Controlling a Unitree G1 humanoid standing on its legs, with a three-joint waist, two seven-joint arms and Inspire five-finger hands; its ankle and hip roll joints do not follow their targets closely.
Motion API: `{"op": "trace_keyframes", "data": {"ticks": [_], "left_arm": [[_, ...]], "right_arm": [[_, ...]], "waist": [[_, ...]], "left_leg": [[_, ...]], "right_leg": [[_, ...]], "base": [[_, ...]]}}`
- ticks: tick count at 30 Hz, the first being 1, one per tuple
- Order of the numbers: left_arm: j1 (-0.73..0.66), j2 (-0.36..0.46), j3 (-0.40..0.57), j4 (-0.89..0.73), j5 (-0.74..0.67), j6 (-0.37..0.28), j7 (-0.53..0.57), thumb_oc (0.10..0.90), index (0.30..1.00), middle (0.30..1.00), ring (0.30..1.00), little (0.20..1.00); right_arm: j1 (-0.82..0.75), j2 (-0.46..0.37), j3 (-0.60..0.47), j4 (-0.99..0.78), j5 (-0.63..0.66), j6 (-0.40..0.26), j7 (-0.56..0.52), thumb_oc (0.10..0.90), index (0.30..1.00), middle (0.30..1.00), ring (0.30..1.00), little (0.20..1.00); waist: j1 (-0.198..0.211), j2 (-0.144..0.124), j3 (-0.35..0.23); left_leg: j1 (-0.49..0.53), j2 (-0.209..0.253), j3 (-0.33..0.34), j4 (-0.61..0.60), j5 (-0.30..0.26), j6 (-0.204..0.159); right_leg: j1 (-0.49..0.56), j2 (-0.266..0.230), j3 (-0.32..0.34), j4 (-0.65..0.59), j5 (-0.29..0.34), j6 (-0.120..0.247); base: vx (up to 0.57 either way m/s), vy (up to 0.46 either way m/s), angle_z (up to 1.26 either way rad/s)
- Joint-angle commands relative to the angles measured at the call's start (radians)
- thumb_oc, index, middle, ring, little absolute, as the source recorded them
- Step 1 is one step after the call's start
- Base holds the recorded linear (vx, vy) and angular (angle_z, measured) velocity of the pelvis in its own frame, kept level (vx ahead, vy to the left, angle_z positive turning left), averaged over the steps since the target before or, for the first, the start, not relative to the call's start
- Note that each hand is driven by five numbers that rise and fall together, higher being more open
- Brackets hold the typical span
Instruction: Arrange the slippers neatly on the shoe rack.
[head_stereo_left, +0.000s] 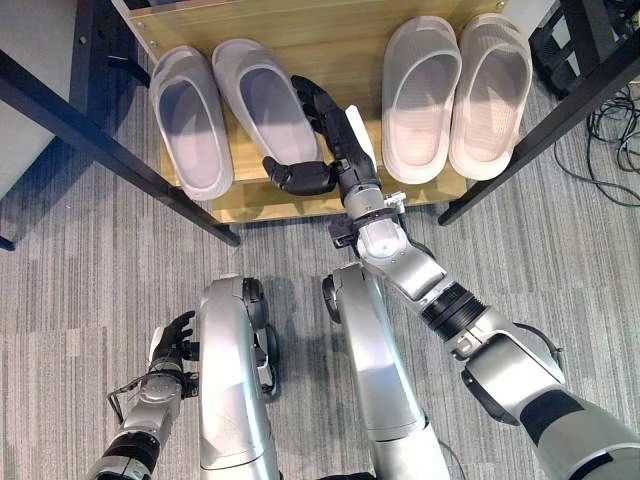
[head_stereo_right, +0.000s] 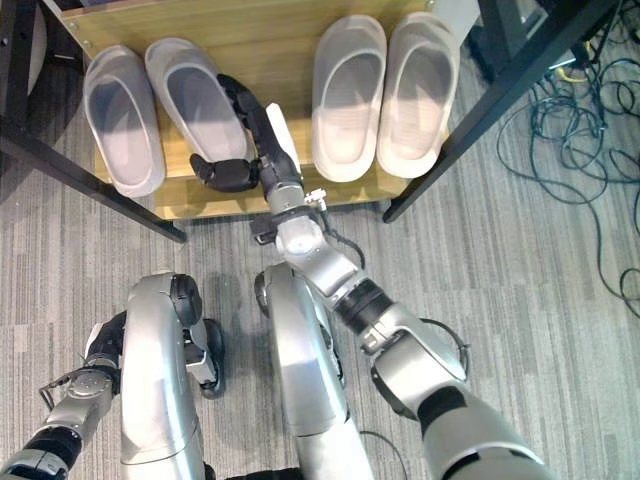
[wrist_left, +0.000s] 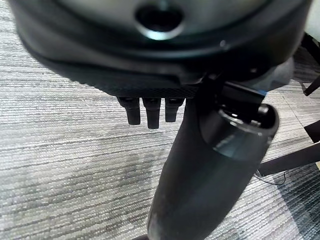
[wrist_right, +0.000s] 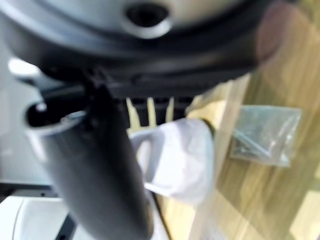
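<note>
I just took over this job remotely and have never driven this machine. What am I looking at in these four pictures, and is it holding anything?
This is a humanoid robot with two silver arms and dark hands. The two wide pictures come from its head camera, looking down. In front of it stands a wooden shoe rack on grey carpet, with four pale slippers on it in two pairs: a left pair and a right pair.

The right hand reaches onto the rack. Its fingers lie straight along the side of the inner left slipper, thumb by its near end, so it seems to be nudging rather than gripping.

The left hand hangs low beside the robot's body over the carpet, holding nothing.

The two close-up pictures come from wrist cameras: the right one shows a slipper and the wood, the left one carpet.
</note>
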Motion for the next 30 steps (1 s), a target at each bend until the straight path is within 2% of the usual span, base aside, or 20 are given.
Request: {"op": "trace_keyframes", "data": {"ticks": [1, 9, 30], "left_arm": [[-0.003, 0.021, -0.028, 0.008, 0.038, -0.026, 0.065, 0.800, 0.900, 0.900, 0.900, 0.900], [-0.008, 0.026, -0.032, 0.004, 0.041, -0.025, 0.069, 0.800, 0.900, 0.900, 0.900, 0.900], [-0.006, 0.029, -0.033, 0.049, 0.056, -0.017, 0.061, 0.800, 0.900, 0.900, 0.900, 0.900]], "right_arm": [[-0.121, 0.084, -0.017, -0.162, 0.002, -0.086, 0.020, 0.800, 0.900, 0.900, 0.900, 0.900], [-0.129, 0.097, -0.009, -0.159, -0.004, -0.088, 0.022, 0.800, 0.900, 0.900, 0.900, 0.900], [-0.043, 0.007, -0.030, -0.431, -0.079, -0.103, 0.031, 0.800, 0.900, 0.900, 0.900, 0.900]], "waist": [[0.086, -0.005, -0.036], [0.083, -0.001, -0.036], [0.044, -0.022, -0.036]], "left_leg": [[0.057, -0.047, -0.003, 0.151, 0.006, 0.025], [0.057, -0.047, 0.001, 0.155, 0.007, 0.026], [0.057, -0.049, 0.003, 0.161, 0.020, 0.016]], "right_leg": [[0.022, 0.004, 0.002, 0.008, 0.482, -0.154], [0.022, 0.004, 0.006, 0.010, 0.482, -0.154], [0.021, 0.007, 0.016, 0.017, 0.476, -0.152]], "base": [[0.00, 0.000, 0.00], [0.00, 0.000, 0.00], [0.00, -0.005, 0.00]]}}
